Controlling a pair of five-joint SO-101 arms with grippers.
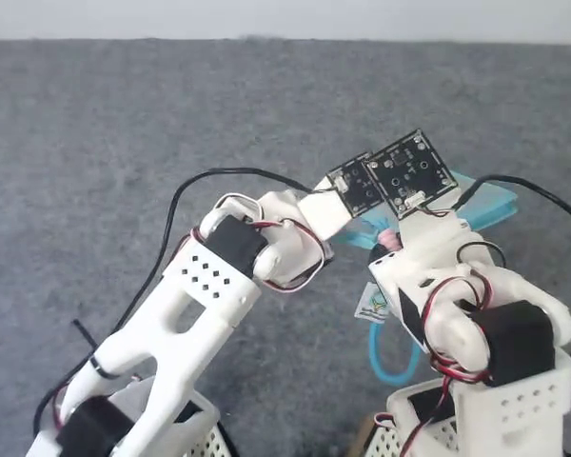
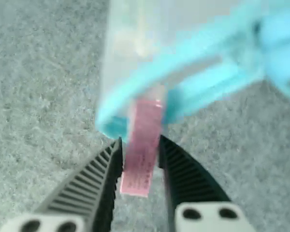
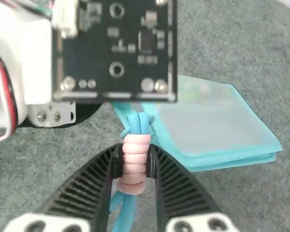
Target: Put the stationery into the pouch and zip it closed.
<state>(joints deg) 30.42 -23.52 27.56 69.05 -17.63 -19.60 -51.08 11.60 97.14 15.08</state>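
Pouch is held above grey carpet, pale wall behind.

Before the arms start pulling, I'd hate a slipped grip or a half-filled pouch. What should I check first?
1. Hold of the left gripper on the pink tab at the edge of the pouch: not ok, its fingers are opening.
2. Hold of the right gripper on the pink bead of the blue cord: ok, clamped.
3. Pouch held up off the grey carpet: ok.
4. Stationery inside the pouch: cannot tell, the contents are too blurred.
5. Pouch already closed: cannot tell.
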